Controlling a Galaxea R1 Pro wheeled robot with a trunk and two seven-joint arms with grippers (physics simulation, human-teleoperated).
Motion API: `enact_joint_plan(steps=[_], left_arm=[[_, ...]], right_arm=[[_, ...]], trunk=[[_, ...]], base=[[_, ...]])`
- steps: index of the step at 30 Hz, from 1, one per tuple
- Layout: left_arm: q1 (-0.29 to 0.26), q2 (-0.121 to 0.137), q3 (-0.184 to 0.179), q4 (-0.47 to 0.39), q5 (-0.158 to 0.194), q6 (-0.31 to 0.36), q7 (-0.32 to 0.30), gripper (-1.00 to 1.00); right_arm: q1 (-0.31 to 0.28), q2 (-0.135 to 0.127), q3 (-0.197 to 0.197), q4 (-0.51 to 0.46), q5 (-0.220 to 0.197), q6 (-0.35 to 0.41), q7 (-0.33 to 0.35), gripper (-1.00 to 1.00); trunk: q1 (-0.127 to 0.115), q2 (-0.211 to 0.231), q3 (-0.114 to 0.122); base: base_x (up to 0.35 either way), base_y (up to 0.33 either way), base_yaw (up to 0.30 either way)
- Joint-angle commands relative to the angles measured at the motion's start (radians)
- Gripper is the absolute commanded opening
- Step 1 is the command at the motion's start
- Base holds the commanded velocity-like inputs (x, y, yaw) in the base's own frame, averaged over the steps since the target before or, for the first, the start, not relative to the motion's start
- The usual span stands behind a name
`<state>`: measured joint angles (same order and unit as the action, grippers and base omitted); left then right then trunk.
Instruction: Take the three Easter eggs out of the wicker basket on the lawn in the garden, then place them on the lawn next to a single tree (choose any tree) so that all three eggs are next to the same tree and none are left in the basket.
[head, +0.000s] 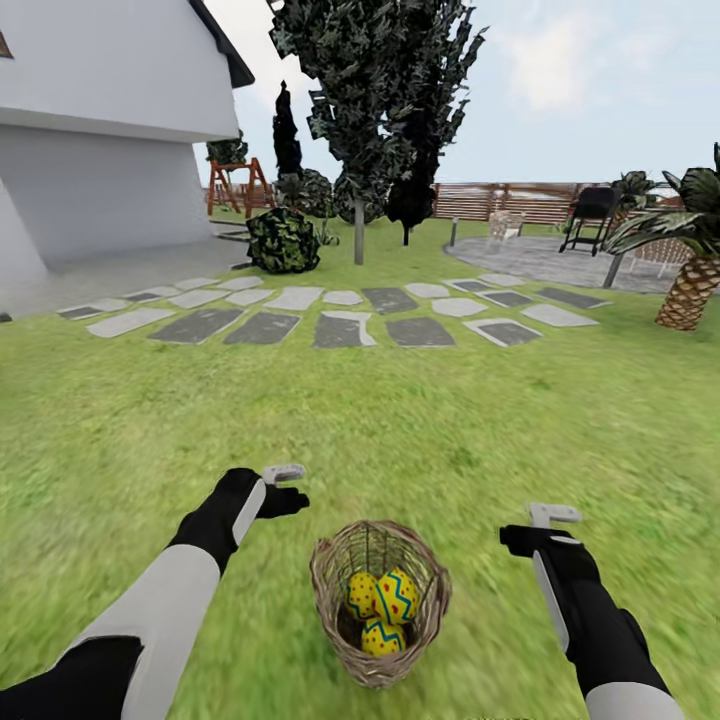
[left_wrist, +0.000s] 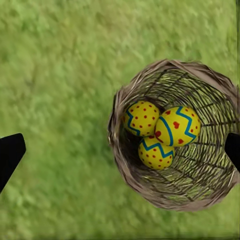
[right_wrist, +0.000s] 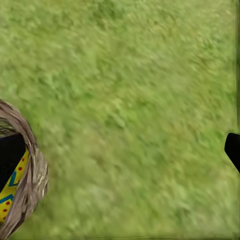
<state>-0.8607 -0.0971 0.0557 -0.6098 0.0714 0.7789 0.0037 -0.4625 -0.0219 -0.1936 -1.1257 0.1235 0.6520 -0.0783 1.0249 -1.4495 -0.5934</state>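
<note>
Three Easter eggs (head: 381, 603) all inside wicker basket (head: 379, 600), clustered touching; none removed. Basket upright on lawn (head: 400, 420).

Step in hand, judged: approach, first pick not begun.

Left gripper (head: 285, 488) just beside basket, toward house side; fingers (left_wrist: 10, 155) spread wide, empty. Right gripper (head: 545, 525) near basket's opposite side; fingers (right_wrist: 232, 150) spread, empty.

Next move calls for one gripper centred over basket mouth, lowered onto topmost egg, fingers clearing rim.

Thick pale trunk not identifiable here; thin-stemmed dark tree (head: 375, 120) well beyond basket, past stepping stones (head: 340, 315).

No writing or brand readable.
</note>
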Motion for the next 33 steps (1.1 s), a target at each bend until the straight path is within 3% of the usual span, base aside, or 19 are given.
enact_joint_plan(steps=[1,9,13,22,33], left_arm=[[0.000,-0.001,0.003,0.005,0.005,0.004,0.000,1.00],[0.002,-0.012,-0.004,0.152,0.004,-0.001,-0.085,1.00],[0.002,-0.027,-0.014,0.204,0.000,-0.003,-0.077,1.00],[0.002,-0.025,-0.016,0.165,0.000,-0.020,-0.061,1.00],[0.002,-0.017,-0.016,0.120,0.002,-0.064,-0.064,1.00]], right_arm=[[-0.001,0.000,0.000,0.000,0.010,0.006,0.003,1.00],[-0.001,0.000,0.002,0.003,0.014,0.005,0.002,1.00],[0.000,0.000,0.004,0.028,0.016,0.002,0.006,1.00],[0.001,0.000,0.005,0.050,0.020,0.000,0.008,1.00],[0.001,-0.001,0.005,0.047,0.019,0.000,0.009,1.00]], trunk=[[0.000,-0.001,-0.001],[0.000,-0.001,-0.001],[0.000,-0.001,-0.001],[0.000,-0.001,-0.001],[0.038,-0.071,-0.032]], base=[[0.043,0.034,-0.287],[0.008,0.006,-0.129],[0.000,0.000,-0.005],[0.000,0.000,0.000],[0.000,0.000,0.000]])
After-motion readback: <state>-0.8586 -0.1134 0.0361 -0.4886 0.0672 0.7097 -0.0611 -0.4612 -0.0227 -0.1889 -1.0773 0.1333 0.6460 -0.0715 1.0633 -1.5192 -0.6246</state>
